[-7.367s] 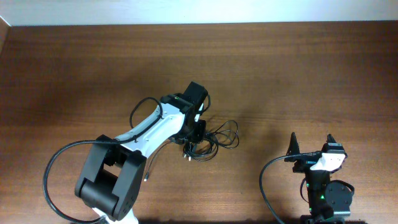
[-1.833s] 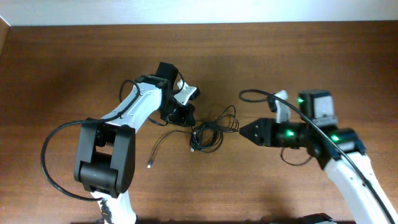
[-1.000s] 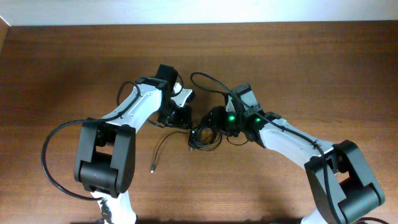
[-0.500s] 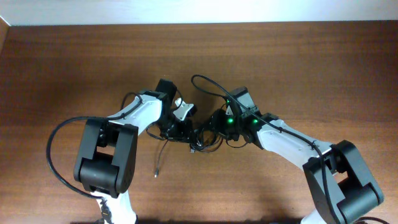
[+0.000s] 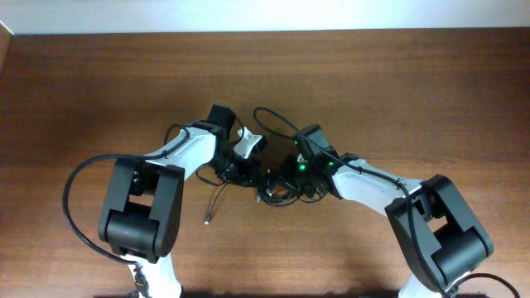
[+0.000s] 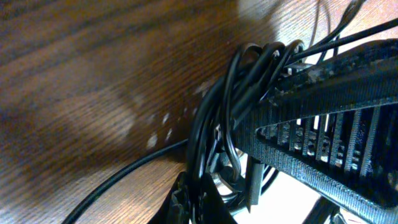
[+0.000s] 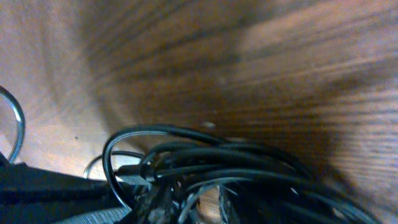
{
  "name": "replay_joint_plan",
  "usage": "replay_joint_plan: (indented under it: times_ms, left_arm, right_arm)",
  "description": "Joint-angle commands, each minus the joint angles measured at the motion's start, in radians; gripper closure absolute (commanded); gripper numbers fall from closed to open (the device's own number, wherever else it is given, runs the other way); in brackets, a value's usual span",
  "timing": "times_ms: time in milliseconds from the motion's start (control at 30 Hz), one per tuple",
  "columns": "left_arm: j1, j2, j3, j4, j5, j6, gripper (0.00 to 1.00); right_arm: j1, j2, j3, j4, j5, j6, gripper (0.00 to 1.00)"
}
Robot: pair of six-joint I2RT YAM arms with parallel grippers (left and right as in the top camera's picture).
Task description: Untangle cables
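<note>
cables (image 5: pixel 278 193) on table (image 5: pixel 414 83), between left end effector (image 5: pixel 252 175) and right end effector (image 5: pixel 290 177)

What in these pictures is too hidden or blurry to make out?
Overhead: tangle of thin black cables too small, partly under the left gripper and right gripper; strands untraceable.
Right wrist: blurred, grip on cables unclear.
Left wrist: cables run off the frame edges.

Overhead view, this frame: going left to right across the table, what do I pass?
left arm's base → loose cable end → left gripper → cable bundle → right arm's base. The right gripper overlaps the bundle, so it is left out of the order.
</note>
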Motion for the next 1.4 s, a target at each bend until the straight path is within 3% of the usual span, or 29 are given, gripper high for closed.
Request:
replay_joint_plan:
  times_ms: [0, 200, 333, 600, 767, 833, 867, 967, 1033, 1200, 1367]
  left_arm:
    - [0.001, 0.010, -0.012, 0.005, 0.026, 0.035, 1.00]
    - [-0.018, 0.010, -0.012, 0.006, 0.031, 0.057, 1.00]
    - [-0.021, 0.010, -0.012, 0.005, 0.128, 0.128, 1.00]
    - [-0.025, 0.010, -0.012, 0.002, 0.047, 0.093, 1.00]
    - [-0.039, 0.010, -0.012, 0.003, 0.059, 0.094, 1.00]
    - [-0.039, 0.010, -0.012, 0.003, 0.058, 0.094, 1.00]
    - [-0.039, 0.010, -0.012, 0.003, 0.058, 0.094, 1.00]
    - [-0.039, 0.010, -0.012, 0.002, 0.046, 0.093, 1.00]
    - [-0.039, 0.010, -0.012, 0.002, 0.001, 0.067, 1.00]
    - [-0.039, 0.010, -0.012, 0.006, -0.279, -0.143, 1.00]
    - [-0.037, 0.010, -0.012, 0.006, -0.287, -0.148, 1.00]
  right_arm:
    - [0.012, 0.043, 0.010, 0.033, 0.020, 0.033, 0.69]
    - [0.011, 0.043, 0.010, 0.087, 0.020, 0.033, 0.71]
    - [0.013, 0.043, 0.010, 0.087, 0.028, 0.032, 0.68]
    - [0.013, 0.040, 0.010, 0.166, 0.014, -0.027, 0.75]
    - [0.037, 0.044, 0.010, 0.161, 0.039, -0.028, 0.62]
    - [0.066, 0.044, 0.010, 0.160, 0.058, -0.028, 0.62]
    - [0.083, 0.044, 0.010, 0.152, 0.088, -0.027, 0.66]
    - [0.101, 0.044, 0.010, 0.100, 0.159, -0.028, 0.96]
    - [0.086, 0.037, 0.010, 0.097, 0.126, -0.028, 0.96]
    - [-0.006, -0.089, 0.011, 0.031, -0.030, -0.139, 0.96]
    - [-0.062, -0.264, 0.011, -0.114, -0.029, -0.254, 0.96]
